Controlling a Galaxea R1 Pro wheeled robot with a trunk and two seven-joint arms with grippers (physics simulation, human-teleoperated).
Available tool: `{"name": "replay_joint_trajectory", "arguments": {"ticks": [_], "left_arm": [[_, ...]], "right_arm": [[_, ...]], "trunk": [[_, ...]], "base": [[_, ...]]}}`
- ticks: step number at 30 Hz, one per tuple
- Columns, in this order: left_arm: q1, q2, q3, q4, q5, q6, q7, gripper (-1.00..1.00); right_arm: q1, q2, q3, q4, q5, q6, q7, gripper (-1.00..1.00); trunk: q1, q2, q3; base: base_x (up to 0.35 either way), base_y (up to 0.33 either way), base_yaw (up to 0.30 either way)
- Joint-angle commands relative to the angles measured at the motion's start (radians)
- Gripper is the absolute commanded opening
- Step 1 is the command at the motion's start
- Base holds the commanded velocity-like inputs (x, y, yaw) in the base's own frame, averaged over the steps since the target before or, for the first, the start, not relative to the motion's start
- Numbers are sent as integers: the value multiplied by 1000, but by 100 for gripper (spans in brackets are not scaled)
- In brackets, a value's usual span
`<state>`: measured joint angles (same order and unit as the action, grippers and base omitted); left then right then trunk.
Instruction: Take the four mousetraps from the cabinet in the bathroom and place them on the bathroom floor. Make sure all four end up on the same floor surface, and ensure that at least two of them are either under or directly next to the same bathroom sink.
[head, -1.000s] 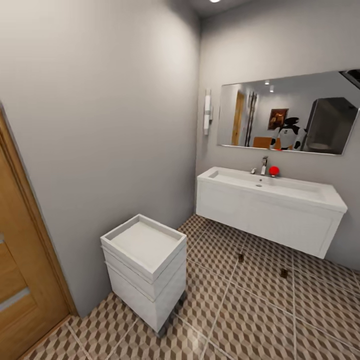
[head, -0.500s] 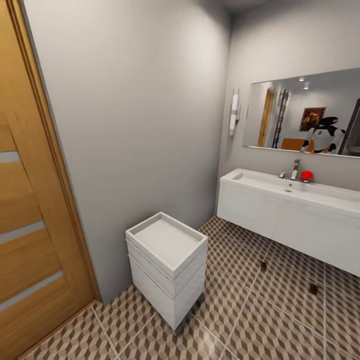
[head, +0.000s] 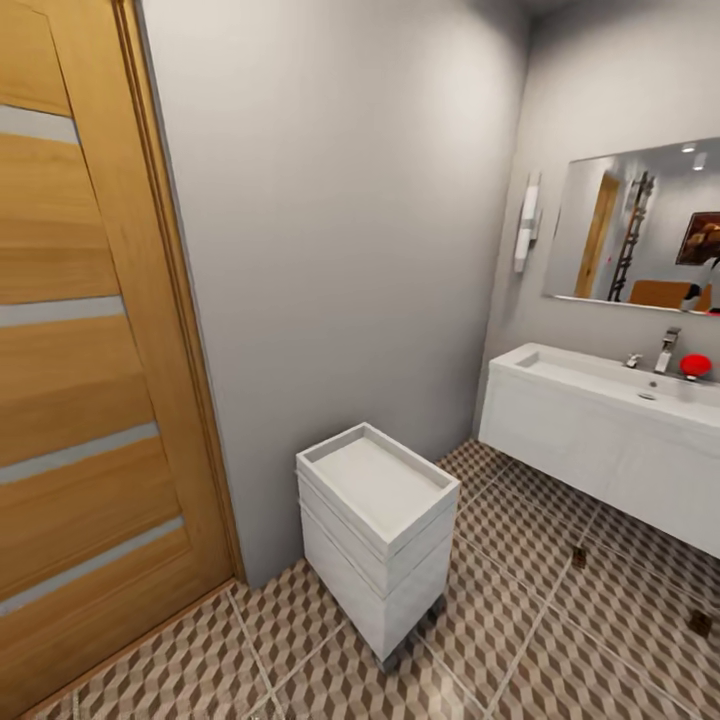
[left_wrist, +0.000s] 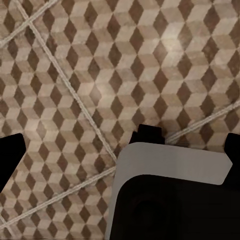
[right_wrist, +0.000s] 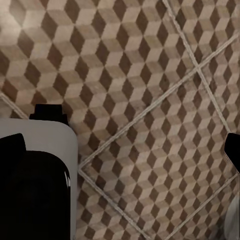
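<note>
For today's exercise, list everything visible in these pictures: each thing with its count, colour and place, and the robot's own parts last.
Wooden door with pale stripes: one, orange-brown, far left.
Small drawer unit with tray top: one, white, against the grey wall.
White rectangular bathroom sink on a vanity: one, at right.
Chrome faucet: one, on the basin.
Round object: one, red, beside the faucet.
Mirror: one, above the sink.
Wall light: one, white, left of the mirror.
Small mousetraps: two, dark, on the cube-patterned bathroom floor in front of the sink.
Left gripper, right gripper: black fingertips at each wrist view's edges.
</note>
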<state>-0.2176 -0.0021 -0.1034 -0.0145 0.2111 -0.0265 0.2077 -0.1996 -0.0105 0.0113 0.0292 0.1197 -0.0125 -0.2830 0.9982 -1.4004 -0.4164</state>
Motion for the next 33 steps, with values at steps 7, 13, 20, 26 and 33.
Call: {"name": "replay_joint_trajectory", "arguments": {"ticks": [7,13,20,26,33], "left_arm": [[-1,0,-8,1,10,-3,2,100],[-1,0,-7,1,10,-3,2,100],[0,0,-8,1,10,-3,2,100],[-1,0,-8,1,10,-3,2,100],[-1,0,-8,1,10,-3,2,100]], "right_arm": [[-1,0,1,3,9,0,-3,100],[-1,1,0,3,8,1,7,100],[-1,0,0,3,5,1,30,100],[-1,0,-1,3,5,3,38,100],[-1,-1,-1,3,5,2,40,100]], "trunk": [[0,-1,-1],[0,-1,-1],[0,-1,-1],[0,-1,-1],[0,-1,-1]], "base": [[0,0,300],[0,0,300],[0,0,300],[0,0,300],[0,0,300]]}}
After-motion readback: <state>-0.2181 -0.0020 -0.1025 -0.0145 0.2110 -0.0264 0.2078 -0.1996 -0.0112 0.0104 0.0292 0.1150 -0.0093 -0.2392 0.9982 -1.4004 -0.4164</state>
